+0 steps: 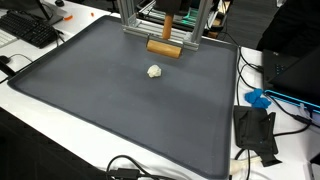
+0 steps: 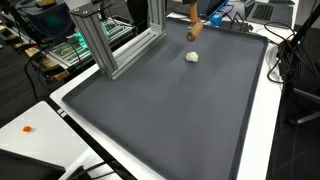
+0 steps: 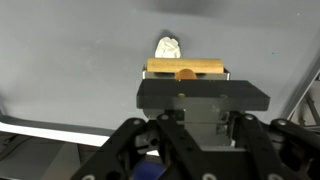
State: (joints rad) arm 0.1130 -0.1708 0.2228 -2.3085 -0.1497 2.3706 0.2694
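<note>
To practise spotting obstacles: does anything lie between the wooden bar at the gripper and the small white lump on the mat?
Nothing visible does. Only bare grey mat separates the wooden bar in front of the gripper from the white lump.

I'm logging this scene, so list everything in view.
mat: one, dark grey, under the small things
lump: one, white, mid-mat
wooden bar: one, tan, just beyond the lump
metal frame: one, silver, at the mat's edge
keyboards: two, one black and one white, off mat corners
blue object: one, beside the mat
cables: several, black, near edge
claw: one, black, directly at the bar; holding it by its handle
</note>
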